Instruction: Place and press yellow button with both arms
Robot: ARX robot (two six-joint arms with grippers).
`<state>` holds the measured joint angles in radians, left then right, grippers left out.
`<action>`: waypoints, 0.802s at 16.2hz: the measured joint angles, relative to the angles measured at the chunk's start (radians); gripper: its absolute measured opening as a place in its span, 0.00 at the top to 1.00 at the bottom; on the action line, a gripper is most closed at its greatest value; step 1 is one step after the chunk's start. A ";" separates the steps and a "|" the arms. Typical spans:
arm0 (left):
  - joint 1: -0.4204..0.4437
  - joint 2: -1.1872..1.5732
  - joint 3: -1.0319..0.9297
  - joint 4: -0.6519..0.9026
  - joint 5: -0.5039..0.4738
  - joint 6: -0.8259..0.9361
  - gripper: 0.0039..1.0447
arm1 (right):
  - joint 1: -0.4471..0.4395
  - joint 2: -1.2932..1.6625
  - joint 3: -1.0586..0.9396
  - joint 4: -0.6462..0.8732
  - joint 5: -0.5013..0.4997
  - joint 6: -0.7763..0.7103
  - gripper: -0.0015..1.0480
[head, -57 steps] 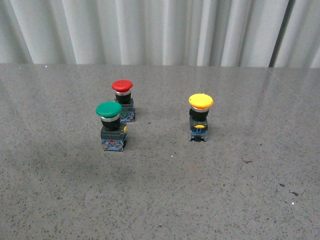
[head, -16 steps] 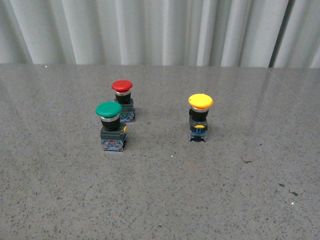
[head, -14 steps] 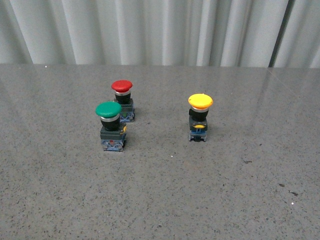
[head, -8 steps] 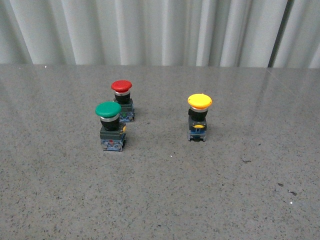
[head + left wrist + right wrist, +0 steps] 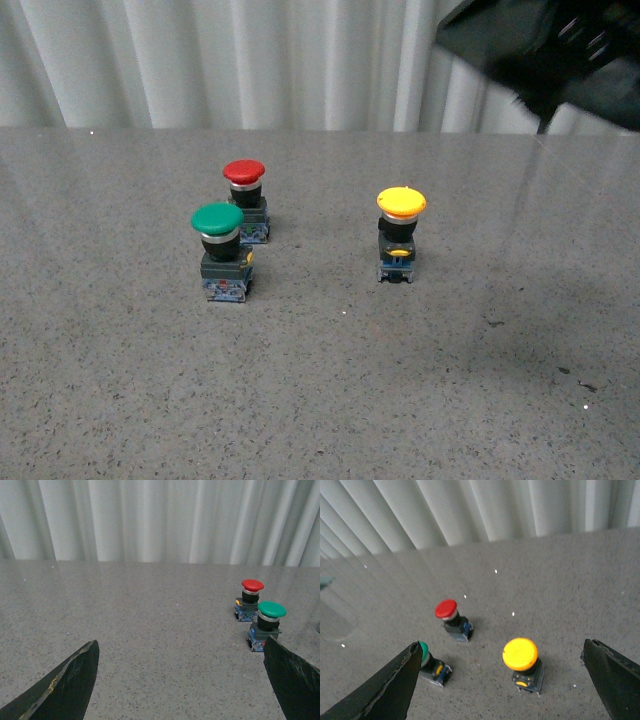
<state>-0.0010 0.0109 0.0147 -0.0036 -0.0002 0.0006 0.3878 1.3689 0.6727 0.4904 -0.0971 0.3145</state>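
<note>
The yellow button [image 5: 400, 235] stands upright on the grey table [image 5: 320, 400], right of centre. It also shows in the right wrist view [image 5: 521, 662], from above and between the open jaws of my right gripper [image 5: 501, 647], which hangs well above it and touches nothing. A blurred black part of my right arm [image 5: 545, 45] shows at the top right of the front view. My left gripper [image 5: 182, 641] is open and empty, well above bare table. The yellow button does not show clearly in the left wrist view.
A green-capped button [image 5: 220, 250] and a red-capped button [image 5: 245, 195] stand close together left of the yellow one. Both show in the left wrist view, green [image 5: 270, 625] and red [image 5: 251, 600]. A white pleated curtain [image 5: 250, 60] closes the back.
A blurred black part of my right arm has come into the front view at the top right. The three buttons have not moved.
</note>
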 joint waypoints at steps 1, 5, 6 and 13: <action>0.000 0.000 0.000 0.000 0.000 0.000 0.06 | 0.021 0.074 0.024 -0.003 0.016 -0.014 0.06; 0.000 0.000 0.000 0.000 0.000 0.000 0.06 | 0.065 0.224 0.111 -0.019 0.049 -0.056 0.30; 0.000 0.000 0.000 0.000 0.000 0.000 0.06 | 0.072 0.249 0.137 -0.019 0.055 -0.069 0.41; 0.000 0.000 0.000 0.000 0.000 0.000 0.06 | 0.081 0.353 0.249 -0.049 0.098 -0.129 0.98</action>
<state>-0.0010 0.0109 0.0147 -0.0040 -0.0002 0.0006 0.4690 1.7222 0.9215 0.4416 0.0006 0.1856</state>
